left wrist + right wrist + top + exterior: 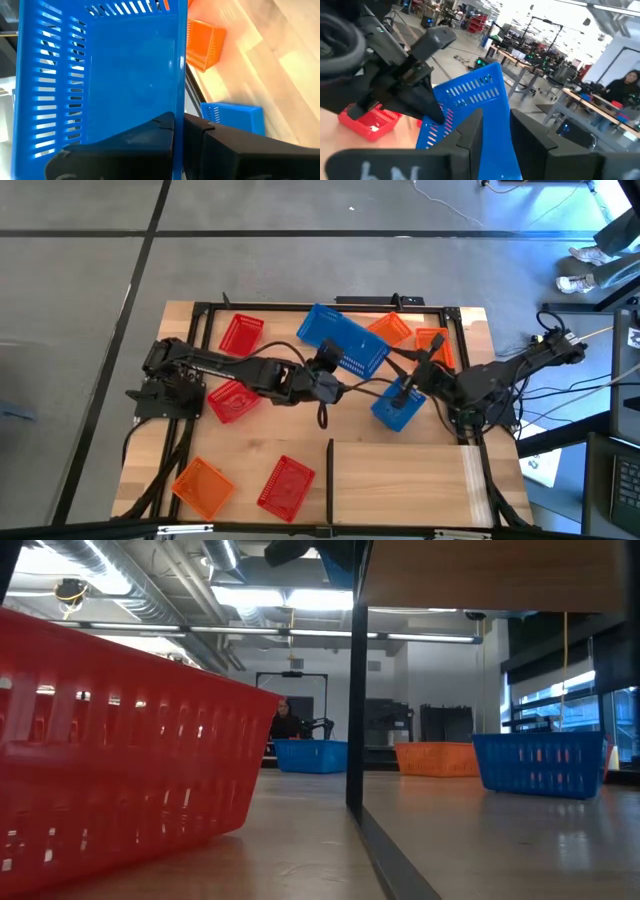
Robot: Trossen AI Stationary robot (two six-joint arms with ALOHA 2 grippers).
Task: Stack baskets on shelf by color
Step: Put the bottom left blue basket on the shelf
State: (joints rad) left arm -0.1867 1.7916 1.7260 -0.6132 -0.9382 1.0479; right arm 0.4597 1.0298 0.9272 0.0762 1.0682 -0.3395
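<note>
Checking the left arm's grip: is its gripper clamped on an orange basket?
No, the left gripper is shut on the wall of a blue basket, seen in the left wrist view.

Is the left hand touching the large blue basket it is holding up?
Touching. In the left wrist view, the left hand has its fingers closed on the wall edge of the blue basket.

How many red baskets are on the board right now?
3 red baskets show in the high view: one near the far edge, one beside the left arm's base, and one at the near edge. More might be hidden under the arms.
</note>
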